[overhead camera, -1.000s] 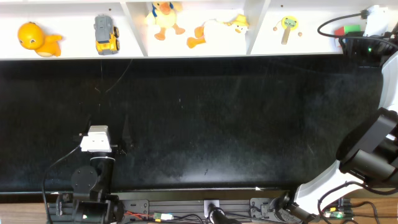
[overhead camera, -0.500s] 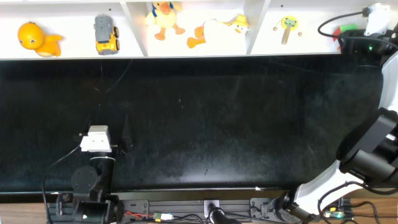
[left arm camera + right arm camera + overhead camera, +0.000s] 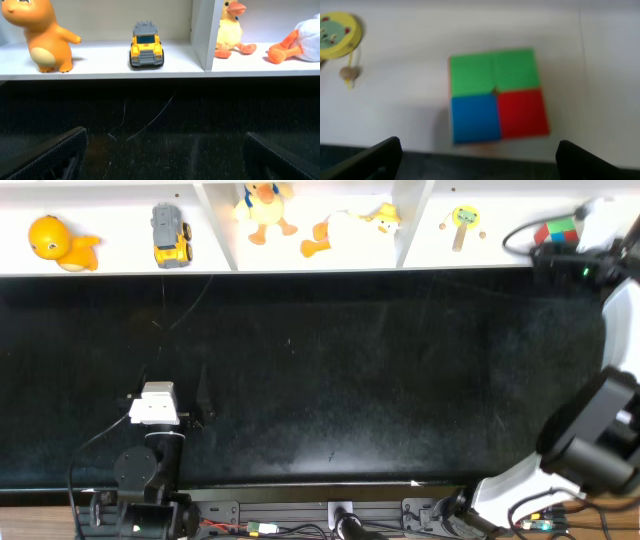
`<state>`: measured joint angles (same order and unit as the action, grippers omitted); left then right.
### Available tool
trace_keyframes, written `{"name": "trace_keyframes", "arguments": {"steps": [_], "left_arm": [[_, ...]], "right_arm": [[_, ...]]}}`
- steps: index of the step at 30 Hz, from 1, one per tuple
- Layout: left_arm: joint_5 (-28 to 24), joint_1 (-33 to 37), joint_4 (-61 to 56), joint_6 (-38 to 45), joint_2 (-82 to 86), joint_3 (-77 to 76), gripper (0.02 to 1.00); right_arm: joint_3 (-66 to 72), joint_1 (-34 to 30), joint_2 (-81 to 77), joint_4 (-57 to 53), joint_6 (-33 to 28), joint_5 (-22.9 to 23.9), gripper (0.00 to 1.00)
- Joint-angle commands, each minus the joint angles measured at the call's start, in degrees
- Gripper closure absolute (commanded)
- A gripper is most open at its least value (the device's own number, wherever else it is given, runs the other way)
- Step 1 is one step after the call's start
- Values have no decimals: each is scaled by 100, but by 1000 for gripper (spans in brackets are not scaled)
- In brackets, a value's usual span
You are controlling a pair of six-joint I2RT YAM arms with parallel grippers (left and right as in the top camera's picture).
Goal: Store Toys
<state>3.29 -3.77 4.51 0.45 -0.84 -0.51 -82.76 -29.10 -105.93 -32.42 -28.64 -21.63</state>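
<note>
The storing looks all but finished: the orange figure (image 3: 60, 240), toy truck (image 3: 170, 235), duck plush (image 3: 265, 210) and white plush (image 3: 350, 230) sit in the white shelf (image 3: 300, 265), and the colour cube (image 3: 496, 95) rests on its floor near the rattle (image 3: 337, 30), with no divider visible between them. The right gripper (image 3: 480, 156) hangs before the cube, fingers spread wide, gripping nothing. Probably only its retreat is left. The left gripper (image 3: 162, 155), likewise spread, sits over the black mat (image 3: 350, 380), well apart from the shelf
</note>
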Motion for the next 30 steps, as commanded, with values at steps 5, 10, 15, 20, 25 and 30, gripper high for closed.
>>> {"name": "trace_keyframes", "arguments": {"steps": [5,10,15,20,25,30], "left_arm": [[66,-7,11,109,68,7,20],[66,-7,11,109,68,7,20],[66,-7,11,109,68,7,20],[66,-7,11,109,68,7,20],[66,-7,11,109,68,7,20],[66,-7,11,109,68,7,20]], "right_arm": [[1707,291,1978,98,542,761,1],[2260,1314,2669,317,1143,2107,3],[2712,2415,3042,367,2186,3237,7],[3825,3335,3674,828,2743,3866,7],[5132,3722,4907,1440,2754,3908,7],[6105,3604,6857,1628,2846,3773,5]]}}
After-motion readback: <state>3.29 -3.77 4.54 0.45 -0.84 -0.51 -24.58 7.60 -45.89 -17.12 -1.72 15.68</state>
